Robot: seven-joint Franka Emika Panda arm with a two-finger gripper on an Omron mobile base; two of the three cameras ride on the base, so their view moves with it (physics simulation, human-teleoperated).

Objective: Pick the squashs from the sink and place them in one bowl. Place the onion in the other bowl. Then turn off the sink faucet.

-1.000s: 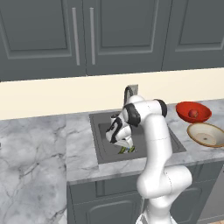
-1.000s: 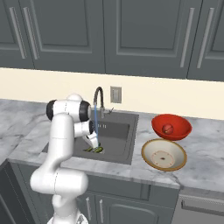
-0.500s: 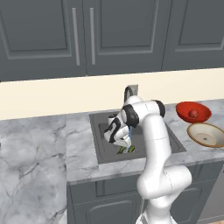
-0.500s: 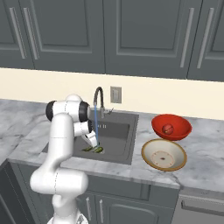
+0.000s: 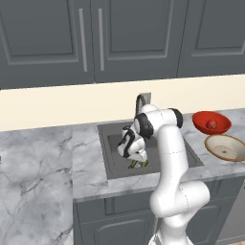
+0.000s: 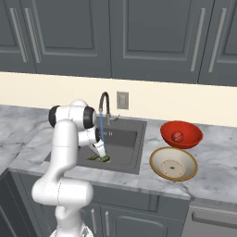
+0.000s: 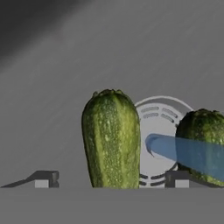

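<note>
Two dark green squashs lie on the floor of the sink (image 5: 111,168), by the drain. In the hand view one squash (image 7: 111,140) stands between my two fingertips (image 7: 43,179) and the other squash (image 7: 202,144) lies to its right, under the blue water stream (image 7: 188,154). My gripper (image 7: 110,179) is open, low in the basin over the squash (image 5: 139,165) (image 6: 102,158); the fingers do not visibly touch it. The onion (image 5: 209,125) (image 6: 176,136) sits in the red bowl (image 5: 217,117) (image 6: 185,129). The beige bowl (image 5: 226,147) (image 6: 174,163) is empty. The faucet (image 6: 104,99) runs.
Both bowls stand on the marble counter right of the sink, the red one behind the beige one. The sink rim (image 6: 134,139) encloses the hand and the faucet's arch (image 5: 139,100) stands behind it. Dark cabinets hang above the backsplash.
The hand has shifted only slightly inside the sink, a little lower over the squashs. Bowls, onion and water stream stand as before.
</note>
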